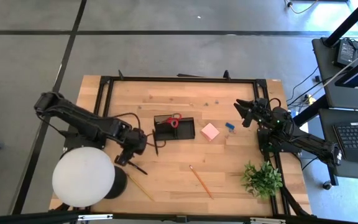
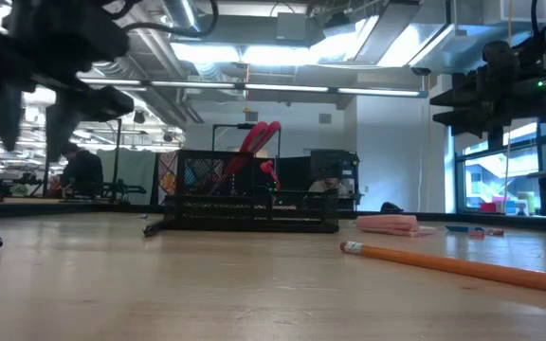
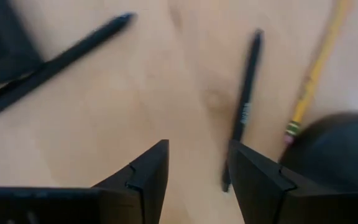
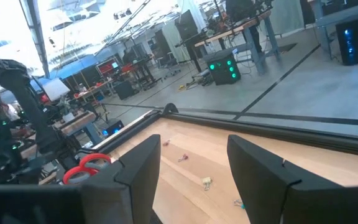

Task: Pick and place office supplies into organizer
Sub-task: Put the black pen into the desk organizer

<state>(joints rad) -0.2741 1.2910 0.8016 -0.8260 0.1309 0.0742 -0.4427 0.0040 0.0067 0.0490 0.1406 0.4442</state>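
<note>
Left gripper: fingers spread, hovering over black pen, centre-right of frame. Advice: centre on barrel before closing. Organizer mid-table. Right gripper: spread, idle.

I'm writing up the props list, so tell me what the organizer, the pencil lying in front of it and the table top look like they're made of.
The organizer looks like black wire mesh, probably metal: you can see through its walls. The pencil seems to be painted wood, orange-yellow, with a metal band and pinkish eraser at its end. The table top looks like light, matte wood with visible plank seams.
</note>
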